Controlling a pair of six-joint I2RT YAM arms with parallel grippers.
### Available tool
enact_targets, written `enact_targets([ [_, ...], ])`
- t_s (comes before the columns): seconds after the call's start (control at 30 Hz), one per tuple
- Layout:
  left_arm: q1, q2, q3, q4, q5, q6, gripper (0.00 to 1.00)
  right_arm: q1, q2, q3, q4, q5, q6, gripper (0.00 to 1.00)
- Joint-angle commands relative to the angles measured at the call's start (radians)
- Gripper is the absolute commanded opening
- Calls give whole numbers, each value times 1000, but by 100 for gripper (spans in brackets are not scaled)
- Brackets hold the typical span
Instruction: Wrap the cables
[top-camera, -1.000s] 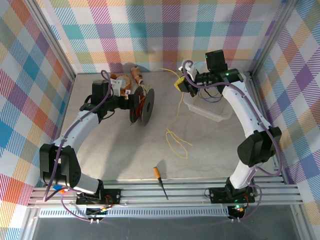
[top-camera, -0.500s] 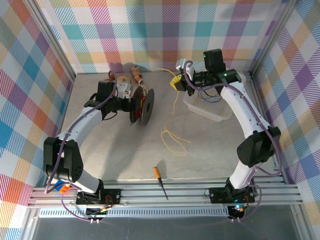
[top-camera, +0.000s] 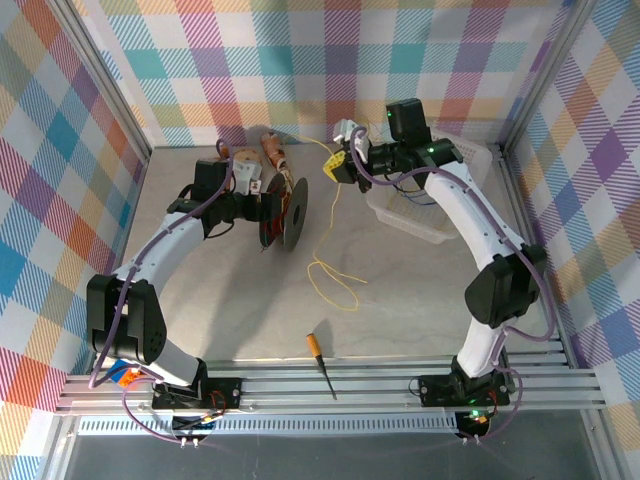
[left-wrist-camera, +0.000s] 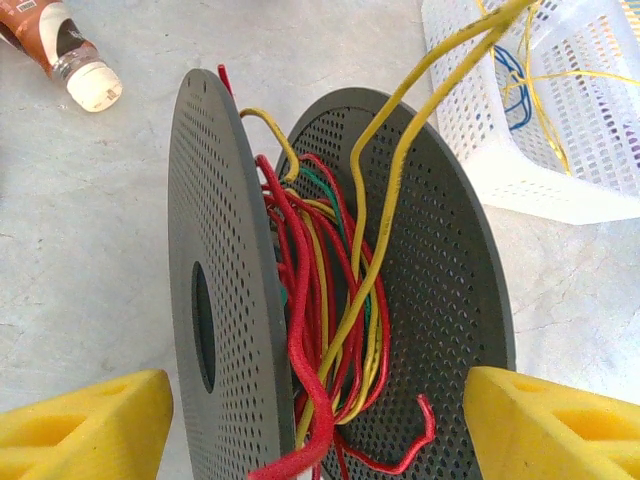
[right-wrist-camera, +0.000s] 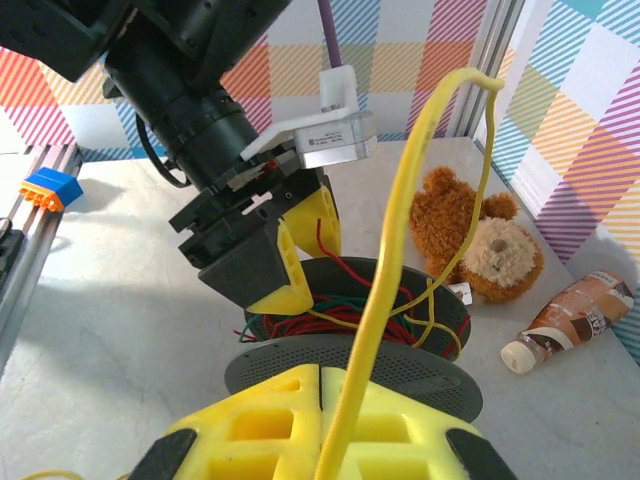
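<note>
Clearly, the right gripper (right-wrist-camera: 320, 382) is clamped on the yellow cable (right-wrist-camera: 392, 240). In the right wrist view its two yellow pads press together. The cable rises out from between them, bends over at the top and falls toward the spool (right-wrist-camera: 440, 385). The left gripper (left-wrist-camera: 320, 420) has one yellow finger on each outer face of the spool and grips it standing on edge. Whether the rim touches the table (top-camera: 220, 300) I cannot tell. Between the two dark perforated discs lie red, green and yellow turns. The frame of the left wrist view cuts off the lower part of this winding.

From above, the cable runs down from the right gripper to loose loops (top-camera: 333, 283) on the open middle of the table. These are well apart from the screwdriver (top-camera: 320, 362) near the front rail. Close to the spool the thin line is hard to follow in that view, while the left wrist view shows two yellow strands entering between the discs. The white basket (top-camera: 415, 222) sits under the right arm, near the right wall. The left wrist view shows blue and yellow wires inside it. A teddy bear (right-wrist-camera: 480, 245) and a brown tube (right-wrist-camera: 560, 315) lie beyond the spool, close to the back wall.
</note>
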Motion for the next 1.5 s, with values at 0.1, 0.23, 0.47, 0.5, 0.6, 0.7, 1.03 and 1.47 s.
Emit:
enact_targets([
  [0.1, -7, 27, 36, -5, 23, 13, 75, 25, 14, 19, 87, -65, 16, 0],
  [0.23, -7, 30, 44, -12, 25, 14, 75, 34, -36, -7, 32, -73, 13, 0],
  [0.47, -7, 40, 59, -9, 26, 6, 72, 40, -191, -227, 76, 213, 75, 0],
  [0.5, -7, 39, 59, -6, 26, 6, 72, 40, -208, -258, 86, 237, 84, 0],
  [0.6, -7, 38, 59, -2, 21, 0, 71, 51, -252, -321, 99, 289, 100, 0],
  [0.7, -7, 38, 61, -6, 7, -5, 65, 58, -304, -365, 129, 299, 111, 0],
  [1.03, -2, 8, 59, 0, 14, -18, 66, 82, -388, -426, 180, 135, 1, 0],
  [1.47, 12, -72, 15, 36, 41, -36, 79, 79, -244, -262, 88, 256, -61, 0],
])
